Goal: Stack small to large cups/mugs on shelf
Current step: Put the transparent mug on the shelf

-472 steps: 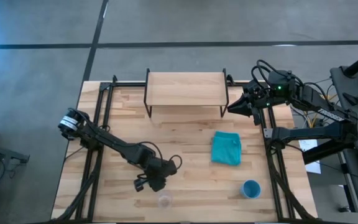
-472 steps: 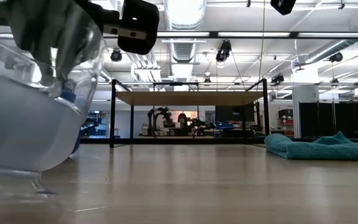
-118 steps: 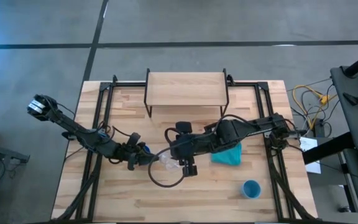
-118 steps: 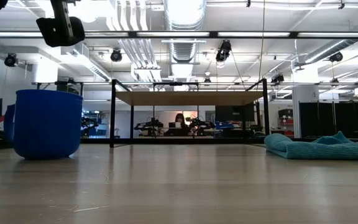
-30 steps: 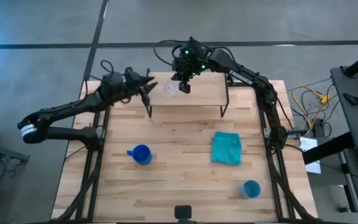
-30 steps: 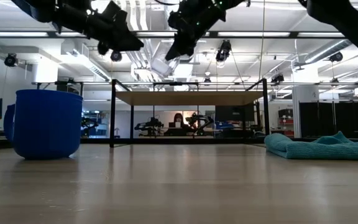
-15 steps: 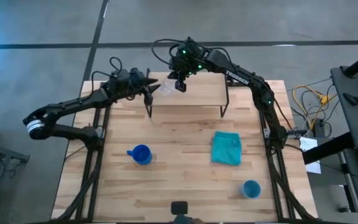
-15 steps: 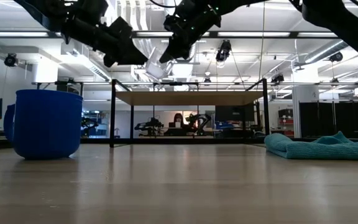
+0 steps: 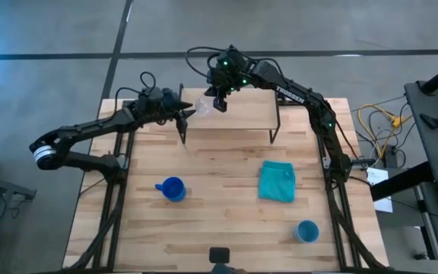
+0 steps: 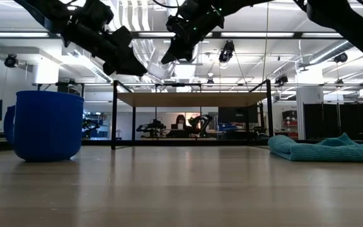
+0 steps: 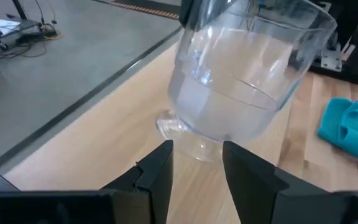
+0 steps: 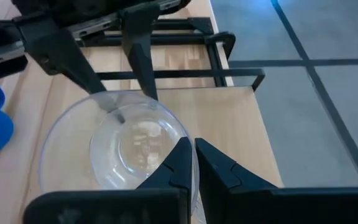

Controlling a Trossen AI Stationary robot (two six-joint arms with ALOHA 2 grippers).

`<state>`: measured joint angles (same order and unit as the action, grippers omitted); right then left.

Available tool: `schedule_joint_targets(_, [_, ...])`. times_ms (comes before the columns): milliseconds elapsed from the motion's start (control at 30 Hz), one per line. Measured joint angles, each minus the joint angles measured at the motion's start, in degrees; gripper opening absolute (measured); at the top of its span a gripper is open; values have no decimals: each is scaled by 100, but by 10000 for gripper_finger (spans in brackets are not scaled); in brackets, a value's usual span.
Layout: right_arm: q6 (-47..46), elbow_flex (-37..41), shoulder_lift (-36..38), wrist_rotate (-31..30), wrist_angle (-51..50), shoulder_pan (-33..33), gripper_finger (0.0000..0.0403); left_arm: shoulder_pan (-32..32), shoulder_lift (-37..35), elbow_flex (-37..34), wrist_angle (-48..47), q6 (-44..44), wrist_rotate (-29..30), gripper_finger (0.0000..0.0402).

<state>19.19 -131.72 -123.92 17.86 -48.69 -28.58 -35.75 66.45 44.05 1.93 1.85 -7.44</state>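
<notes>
Above the left end of the shelf (image 9: 226,106), the right gripper (image 9: 217,103) pinches the rim of the clear cup (image 9: 203,106) with fingers closed tight, while the left gripper (image 9: 188,114) straddles the cup's base, fingers spread and not clamping it.

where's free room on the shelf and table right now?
The shelf is bare from its middle to its right end. Its left end is crowded: the right gripper is shut on the clear cup, and the open left gripper reaches in there. On the table, bare wood lies between the blue mug and the teal cloth.
</notes>
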Motion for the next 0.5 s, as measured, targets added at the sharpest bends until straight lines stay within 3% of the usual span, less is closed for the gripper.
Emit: schedule_joint_targets(500, [-119,149,0,-10,-32,15,9,7,393,-4,88,-2,-4,125])
